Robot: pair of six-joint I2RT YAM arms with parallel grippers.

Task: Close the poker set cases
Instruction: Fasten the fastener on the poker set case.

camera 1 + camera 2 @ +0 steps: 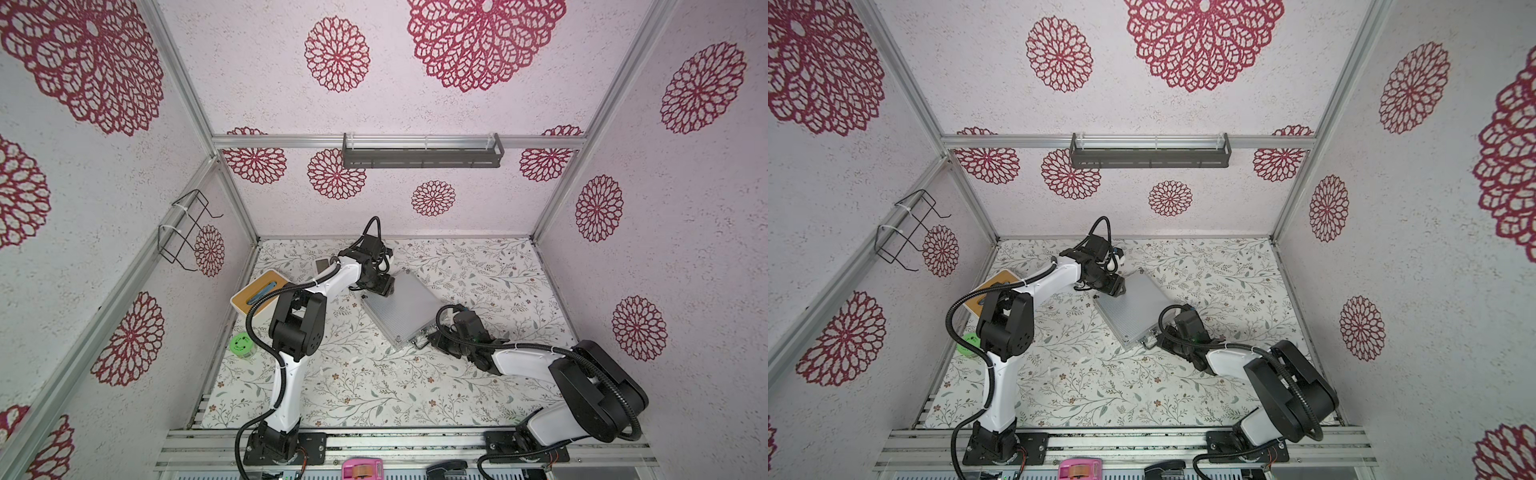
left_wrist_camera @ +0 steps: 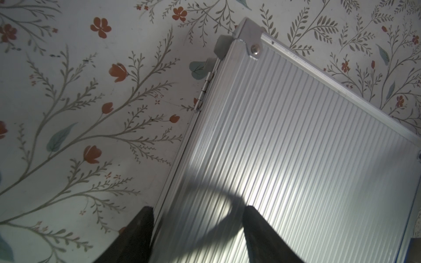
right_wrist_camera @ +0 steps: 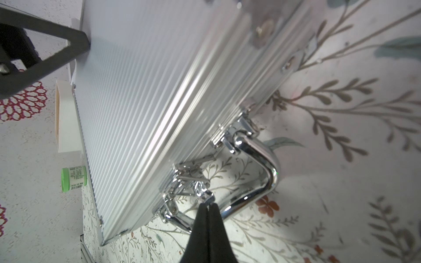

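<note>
Right claw [image 3: 206, 206]: jaws pressed together, tips against the chrome latch [image 3: 191, 176] next to the handle [image 3: 262, 164]. Left claw [image 2: 198, 208]: jaws apart, straddling the hinge edge, one tip over the lid.

The poker set case [image 1: 401, 309] lies flat mid-bench [image 1: 374, 386], lid down.

Step judged: latching, lid already shut. The next move calls for pushing the latch tab flat while the lid is pinned.

Count: one case, one handle, two claws, one wood-topped white box [image 1: 259, 293], one green-lidded jar [image 1: 243, 345].

Ribbed matt aluminium poker case [image 1: 405, 309]; glossy chrome handle [image 3: 272, 175].
</note>
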